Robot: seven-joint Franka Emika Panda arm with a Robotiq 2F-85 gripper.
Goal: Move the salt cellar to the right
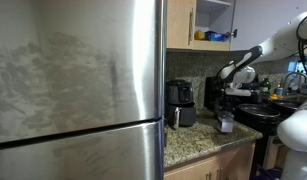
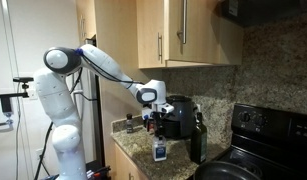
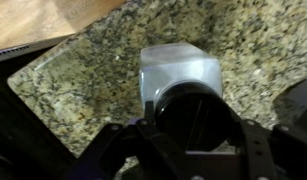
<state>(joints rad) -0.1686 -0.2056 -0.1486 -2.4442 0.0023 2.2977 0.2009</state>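
One salt cellar (image 2: 160, 152) is seen above the granite table (image 3: 258, 40), held in the partly open pincer (image 2: 153, 125). A black air fryer (image 2: 178, 118) is set just beside the pincer; bare granite is left toward the table's edge.

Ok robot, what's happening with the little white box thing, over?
Gripper partly open, gripping it. Small whitish boxy salt cellar held upright above speckled granite counter. Black air fryer close by.
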